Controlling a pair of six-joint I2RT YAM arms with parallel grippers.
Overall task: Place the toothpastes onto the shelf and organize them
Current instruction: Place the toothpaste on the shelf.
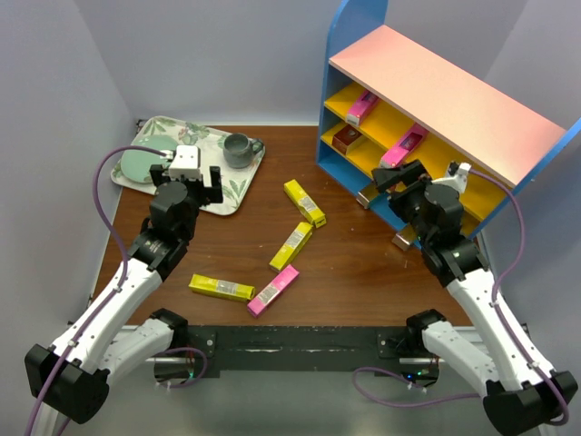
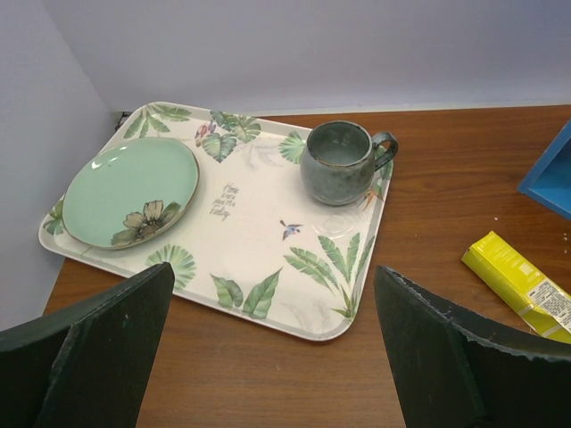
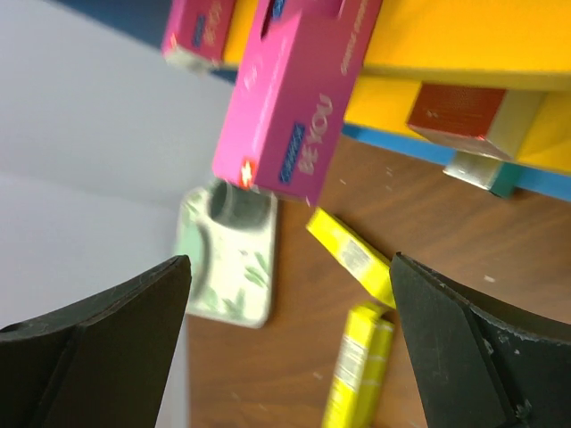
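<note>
Shelf: tall tiered rack [image 1: 436, 100], blue sides, pale pink top, yellow-orange boards, holding several cartons.
Tabletop: brown wood [image 1: 363, 263]; four slim cardboard toothpaste cartons [image 1: 292, 245] lie loose mid-table, awaiting pickup.
Right end effector [image 1: 397, 178]: jaws spread, empty, just off a bright pink carton [image 3: 299, 98] overhanging its shelf board.
Left end effector [image 1: 193, 184]: wide open, empty, over the floral tray [image 2: 268, 223].

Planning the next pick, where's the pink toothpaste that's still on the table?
In the top view, the pink toothpaste lies near the table's front edge, centre-left, just right of a yellow toothpaste.
</note>
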